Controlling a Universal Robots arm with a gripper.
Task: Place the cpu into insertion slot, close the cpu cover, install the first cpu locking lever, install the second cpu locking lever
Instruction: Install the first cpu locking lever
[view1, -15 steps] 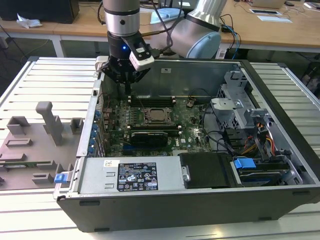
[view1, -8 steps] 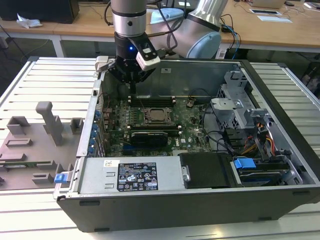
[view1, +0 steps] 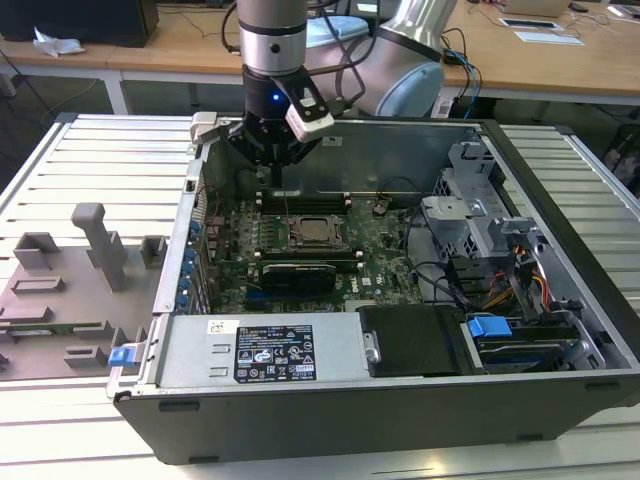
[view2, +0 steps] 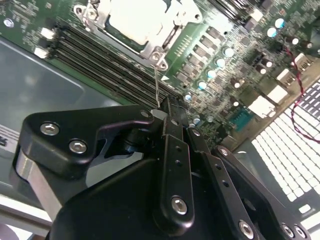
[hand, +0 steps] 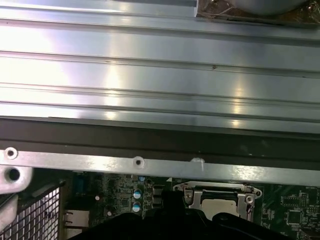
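The gripper (view1: 272, 160) hangs over the open case with jaws pinched on a thin wire locking lever (view2: 156, 85), beside the insertion slot (view1: 311, 231) where the cpu (view2: 135, 20) sits (cover apparently down).

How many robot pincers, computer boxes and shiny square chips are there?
pincer: 1
computer box: 1
cpu: 1
Total: 3
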